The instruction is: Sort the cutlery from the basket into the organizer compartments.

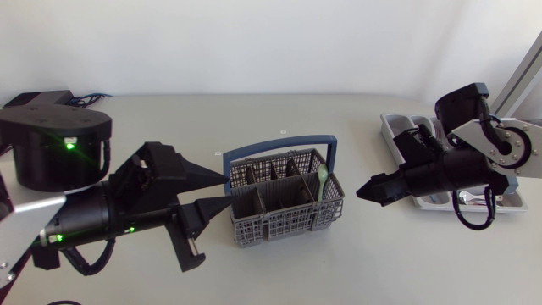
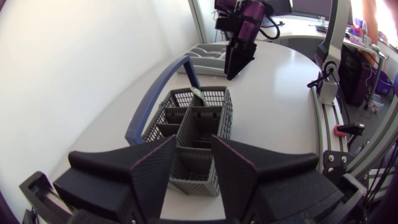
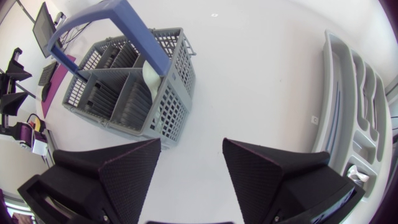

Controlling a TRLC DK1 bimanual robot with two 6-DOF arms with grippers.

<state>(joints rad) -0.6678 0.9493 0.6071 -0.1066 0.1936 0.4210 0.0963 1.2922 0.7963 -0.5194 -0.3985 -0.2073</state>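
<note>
Midway on the desk (image 1: 356, 271) stands the basket (image 1: 271, 227), and the step in hand looks like fetching the next piece from it. The right gripper (image 3: 191, 144), fingers apart and holding nothing, hangs near the basket's end that faces the organizer (image 3: 329, 93). It would do well to come over the rim, drop straight onto the pale spoon-like piece (image 3: 149, 73) leaning by the blue handle (image 1: 279, 142), and pinch its stem clear of the dividers. The left gripper (image 2: 194, 146), fingers also apart, sits at the basket's opposite end, not clamped on it, and could steady it. Dark shapes fill other basket compartments; whether they are cutlery I cannot tell. Beyond the basket, the organizer holds something shiny (image 3: 354, 173) in one slot.
</note>
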